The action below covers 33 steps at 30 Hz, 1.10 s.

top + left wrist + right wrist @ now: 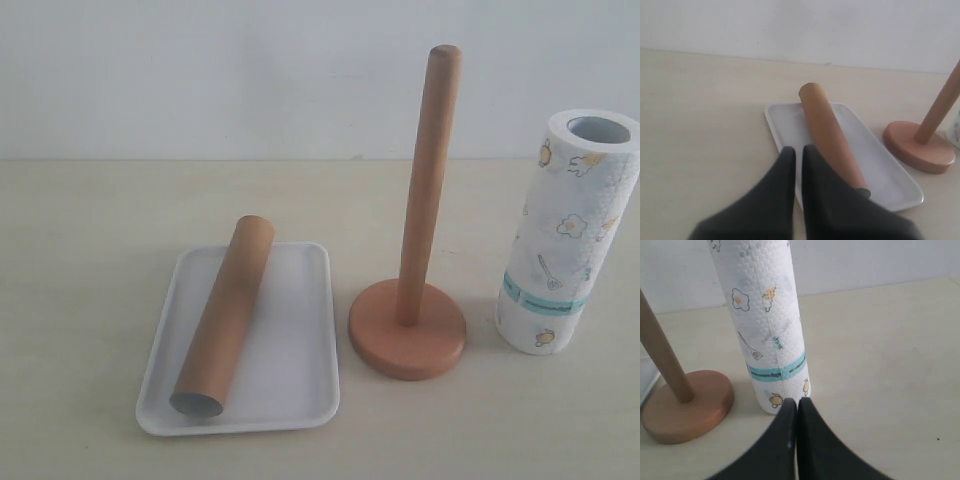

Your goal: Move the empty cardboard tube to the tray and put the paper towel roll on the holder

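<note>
The empty cardboard tube (225, 315) (830, 135) lies lengthwise in the white tray (290, 340) (785, 125), its open greyish end toward the front. Right of the tray stands the wooden holder (410, 320) (920, 145) (685, 405), its dowel bare. The paper towel roll (570, 230) (767, 325) stands upright on the table at the far right, teal band low. My left gripper (798, 150) is shut and empty, hovering short of the tray's near end. My right gripper (797, 402) is shut and empty, just in front of the roll's base. Neither gripper shows in the exterior view.
The pale wooden table (80, 260) spreads out left of the tray and in front of the holder. A plain white wall (250, 70) closes off the back.
</note>
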### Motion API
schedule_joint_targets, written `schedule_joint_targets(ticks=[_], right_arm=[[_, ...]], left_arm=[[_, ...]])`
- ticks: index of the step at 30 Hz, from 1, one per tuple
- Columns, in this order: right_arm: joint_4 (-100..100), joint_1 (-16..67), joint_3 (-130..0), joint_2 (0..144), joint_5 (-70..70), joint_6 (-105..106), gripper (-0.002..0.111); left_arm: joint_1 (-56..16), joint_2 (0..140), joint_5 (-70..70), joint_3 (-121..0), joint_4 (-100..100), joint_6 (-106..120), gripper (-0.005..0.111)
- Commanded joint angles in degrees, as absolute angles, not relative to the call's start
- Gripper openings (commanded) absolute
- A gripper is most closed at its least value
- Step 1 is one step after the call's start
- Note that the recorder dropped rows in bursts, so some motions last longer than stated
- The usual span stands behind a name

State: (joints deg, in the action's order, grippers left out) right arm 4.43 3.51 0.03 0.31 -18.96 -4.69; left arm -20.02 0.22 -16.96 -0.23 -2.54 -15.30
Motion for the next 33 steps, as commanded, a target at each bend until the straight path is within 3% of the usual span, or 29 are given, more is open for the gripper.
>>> schedule_joint_targets(ticks=[1, 10, 20, 33], right_arm=[[4.4, 3.4, 0.0, 0.0, -18.6, -4.4, 0.0], [4.4, 3.4, 0.0, 0.0, -18.6, -4.6, 0.0], [4.4, 3.4, 0.0, 0.0, -18.6, -4.6, 0.0], [4.4, 3.4, 0.0, 0.0, -18.6, -4.5, 0.0]], left_arm=[[-19.9, 0.0, -17.2, 0.0, -2.8, -13.6, 0.004], [-17.2, 0.0, -17.0, 0.0, -2.8, -7.2, 0.004], [-6.5, 0.0, -17.6, 0.0, -2.8, -7.2, 0.004], [-5.9, 0.0, -19.2, 0.0, -2.7, -7.2, 0.004]])
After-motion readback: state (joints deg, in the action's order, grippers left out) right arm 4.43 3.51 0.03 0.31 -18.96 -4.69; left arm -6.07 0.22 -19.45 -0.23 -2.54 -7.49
